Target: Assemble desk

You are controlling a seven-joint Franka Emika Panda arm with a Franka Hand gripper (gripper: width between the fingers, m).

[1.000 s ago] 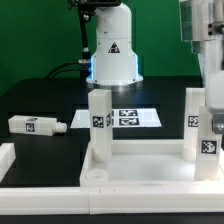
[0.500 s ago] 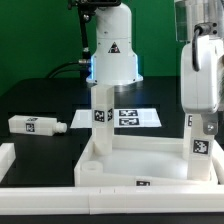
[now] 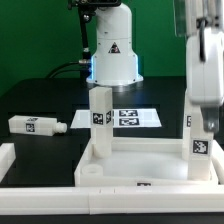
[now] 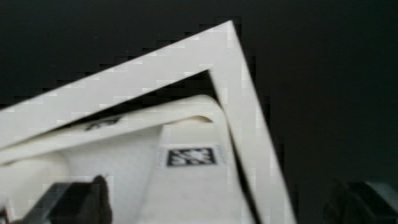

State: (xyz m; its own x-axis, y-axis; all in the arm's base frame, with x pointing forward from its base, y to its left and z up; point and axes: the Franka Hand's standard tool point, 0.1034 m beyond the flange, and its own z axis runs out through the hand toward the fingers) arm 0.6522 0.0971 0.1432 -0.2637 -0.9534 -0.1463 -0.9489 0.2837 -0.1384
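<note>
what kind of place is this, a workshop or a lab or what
Most likely a robotics lab test bench. A robot arm base stands on a black table, a printed tag sheet lies flat on it, and the white desk parts, such as the loose leg, carry tracking tags.

Marker board [image 3: 128, 117] on black table [image 3: 40, 95]
</note>
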